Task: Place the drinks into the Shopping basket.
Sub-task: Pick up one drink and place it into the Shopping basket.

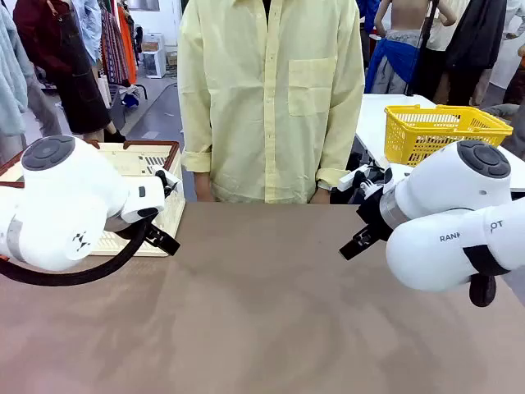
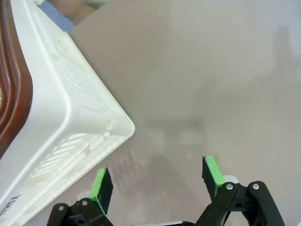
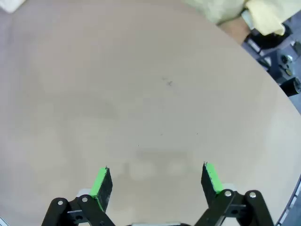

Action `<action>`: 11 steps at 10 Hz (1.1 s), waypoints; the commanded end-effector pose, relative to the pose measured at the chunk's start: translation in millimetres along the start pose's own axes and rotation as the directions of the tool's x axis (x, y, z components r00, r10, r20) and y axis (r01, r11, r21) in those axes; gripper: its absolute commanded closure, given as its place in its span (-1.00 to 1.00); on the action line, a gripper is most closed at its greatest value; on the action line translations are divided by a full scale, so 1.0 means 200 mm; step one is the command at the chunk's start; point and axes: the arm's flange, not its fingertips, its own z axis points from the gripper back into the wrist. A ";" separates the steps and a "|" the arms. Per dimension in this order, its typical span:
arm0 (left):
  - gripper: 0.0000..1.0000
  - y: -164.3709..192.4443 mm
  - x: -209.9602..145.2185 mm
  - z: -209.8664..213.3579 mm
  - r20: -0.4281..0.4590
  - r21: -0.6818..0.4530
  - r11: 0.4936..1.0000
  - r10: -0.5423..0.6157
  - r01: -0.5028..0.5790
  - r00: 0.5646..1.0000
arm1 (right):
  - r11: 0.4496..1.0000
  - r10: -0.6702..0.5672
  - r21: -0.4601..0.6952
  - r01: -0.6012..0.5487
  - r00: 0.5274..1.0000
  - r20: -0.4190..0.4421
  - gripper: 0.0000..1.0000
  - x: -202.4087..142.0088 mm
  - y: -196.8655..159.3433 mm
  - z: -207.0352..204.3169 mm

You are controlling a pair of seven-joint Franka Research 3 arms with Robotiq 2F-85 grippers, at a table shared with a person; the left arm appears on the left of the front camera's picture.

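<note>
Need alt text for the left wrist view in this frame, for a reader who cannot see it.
The left gripper, black with green pads, hangs open over a brown tabletop. At picture left, a corner of the cream-white slotted plastic basket with a dark red-brown rim juts in, close to one gripper finger.
</note>
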 end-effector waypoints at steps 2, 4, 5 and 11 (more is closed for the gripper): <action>-1.00 0.00 0.00 0.00 0.000 0.000 1.000 0.000 0.000 1.000 | 1.000 0.000 0.000 0.000 1.000 0.000 -1.00 0.00 0.00 0.00; -1.00 0.00 0.00 0.00 0.000 0.000 1.000 0.000 0.000 1.000 | 1.000 0.000 0.000 0.000 1.000 0.000 -1.00 0.00 0.00 0.00; -1.00 0.00 0.00 0.00 0.000 0.000 1.000 0.000 0.000 1.000 | 1.000 0.000 0.000 0.000 1.000 0.000 -1.00 0.00 0.00 0.00; -1.00 0.00 0.00 0.00 0.000 0.000 1.000 0.000 0.000 1.000 | 1.000 0.000 0.000 0.000 1.000 0.000 -1.00 0.00 0.00 0.00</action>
